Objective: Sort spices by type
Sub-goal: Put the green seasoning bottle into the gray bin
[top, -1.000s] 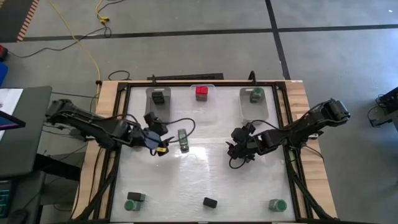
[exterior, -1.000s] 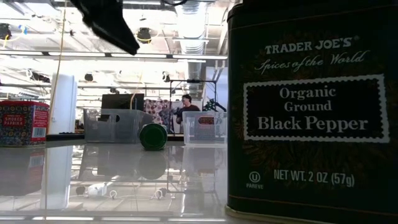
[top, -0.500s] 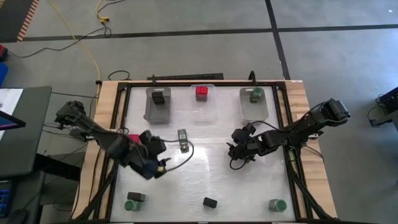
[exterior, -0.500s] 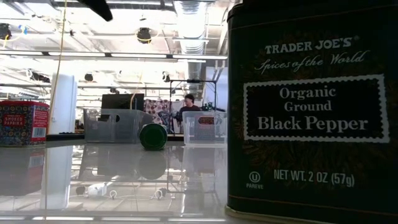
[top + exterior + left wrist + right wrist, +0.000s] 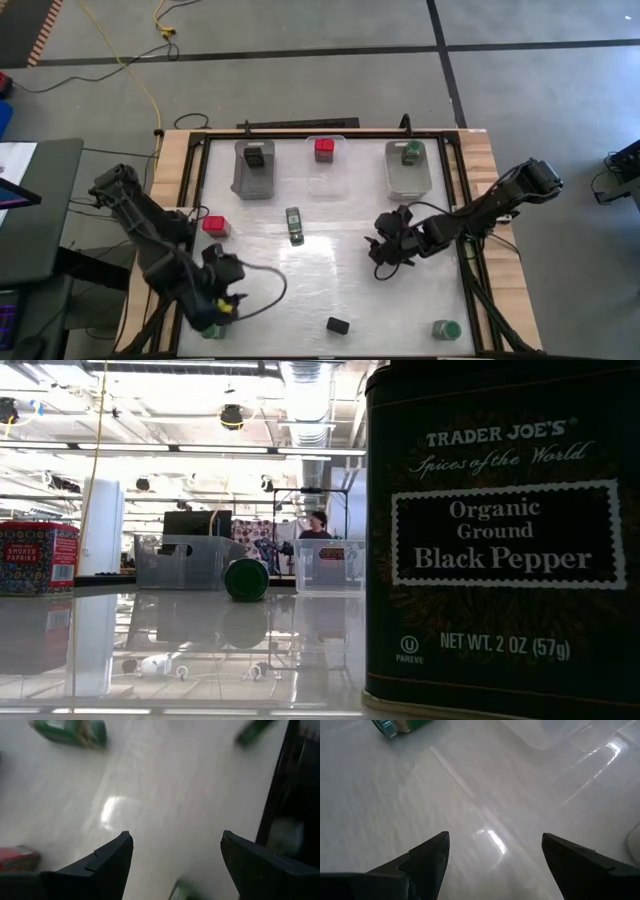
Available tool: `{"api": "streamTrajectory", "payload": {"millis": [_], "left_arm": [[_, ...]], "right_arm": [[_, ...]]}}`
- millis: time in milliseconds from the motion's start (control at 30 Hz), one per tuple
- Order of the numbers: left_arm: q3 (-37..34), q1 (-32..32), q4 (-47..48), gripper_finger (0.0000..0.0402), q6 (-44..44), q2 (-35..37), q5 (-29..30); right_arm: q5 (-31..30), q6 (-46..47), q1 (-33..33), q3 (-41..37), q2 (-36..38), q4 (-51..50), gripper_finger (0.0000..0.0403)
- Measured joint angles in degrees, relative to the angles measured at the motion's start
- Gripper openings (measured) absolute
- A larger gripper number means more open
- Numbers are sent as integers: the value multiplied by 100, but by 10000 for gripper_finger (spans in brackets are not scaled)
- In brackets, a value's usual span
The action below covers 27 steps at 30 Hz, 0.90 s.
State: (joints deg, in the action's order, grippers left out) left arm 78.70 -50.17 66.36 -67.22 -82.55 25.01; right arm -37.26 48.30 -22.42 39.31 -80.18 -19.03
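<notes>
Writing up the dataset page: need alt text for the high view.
Overhead, the left claw hangs open over the table's front-left corner while the right claw waits open at centre-right. Three clear bins line the back edge; loose spice containers dot the white table.

Both arms are dark, jointed and slim. The left arm carries a looping black cable and a small yellow mark beside its gripper; the right arm trails black cable too. Fingers are flat black wedges.
</notes>
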Motion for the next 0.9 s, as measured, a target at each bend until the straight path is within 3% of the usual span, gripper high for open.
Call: {"api": "streamTrajectory", "payload": {"millis": [200,567,900], "left_arm": [[0,-535,236,290,738,-254,-592],[114,-1047,103,290,-363,-961,-1827],[719,-1449,342,290,-277,-1618,-1783]], "right_arm": [[0,138,-85,0,0,10,345],[-2,135,-27,0,0,24,345],[-2,124,-25,0,0,20,345]]}}
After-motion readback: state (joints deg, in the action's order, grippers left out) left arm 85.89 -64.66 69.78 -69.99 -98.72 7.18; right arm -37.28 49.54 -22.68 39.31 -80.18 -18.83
